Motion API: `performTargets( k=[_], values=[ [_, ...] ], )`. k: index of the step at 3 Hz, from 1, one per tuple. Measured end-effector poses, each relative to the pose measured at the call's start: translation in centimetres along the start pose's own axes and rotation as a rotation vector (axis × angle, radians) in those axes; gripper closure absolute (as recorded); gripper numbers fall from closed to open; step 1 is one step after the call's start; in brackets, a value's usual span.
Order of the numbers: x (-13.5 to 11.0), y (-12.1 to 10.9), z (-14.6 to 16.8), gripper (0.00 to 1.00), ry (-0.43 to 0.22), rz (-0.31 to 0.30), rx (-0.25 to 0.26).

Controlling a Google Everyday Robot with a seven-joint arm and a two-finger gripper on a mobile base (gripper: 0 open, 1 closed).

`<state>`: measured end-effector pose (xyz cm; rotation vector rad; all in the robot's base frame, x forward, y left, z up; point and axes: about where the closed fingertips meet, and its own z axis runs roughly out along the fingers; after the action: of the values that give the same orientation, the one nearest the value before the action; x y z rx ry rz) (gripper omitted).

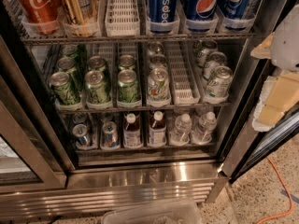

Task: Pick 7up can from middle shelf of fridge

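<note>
The fridge (140, 181) stands open in front of me, with a steel base and a dark interior. Its middle shelf (140, 107) is a wire rack with white slotted lane trays. A pale silver-white 7up can (158, 84) with green print stands at the front of the fourth lane, with more cans behind it. Similar pale cans (218, 81) fill the far right lane. Darker green cans (97, 86) fill the left lanes. My gripper (262, 78) is at the right edge of the view, outside the fridge and right of the shelf, open and empty.
The upper rack holds Coke cans (35, 6) and blue Pepsi cans (161, 6). The lower rack holds small bottles (156, 129) and short cans (82, 135). The glass door (18, 143) stands at the right. A clear plastic bin (154, 213) and an orange cable (276, 190) lie on the floor.
</note>
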<state>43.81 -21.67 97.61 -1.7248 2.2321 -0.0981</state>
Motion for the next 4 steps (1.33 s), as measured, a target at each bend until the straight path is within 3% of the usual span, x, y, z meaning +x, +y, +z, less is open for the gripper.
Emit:
performTargets(
  k=[1, 2, 3, 4],
  values=[
    [0.0, 0.0, 0.0, 0.00, 0.000, 0.000, 0.000],
    [-1.7, -0.1, 1.9, 0.00, 0.011, -0.007, -0.021],
    [-1.7, -0.2, 1.8, 0.00, 0.014, -0.009, -0.016],
    [-1.4, 0.0, 1.2, 0.00, 0.015, 0.005, 0.021]
  ],
)
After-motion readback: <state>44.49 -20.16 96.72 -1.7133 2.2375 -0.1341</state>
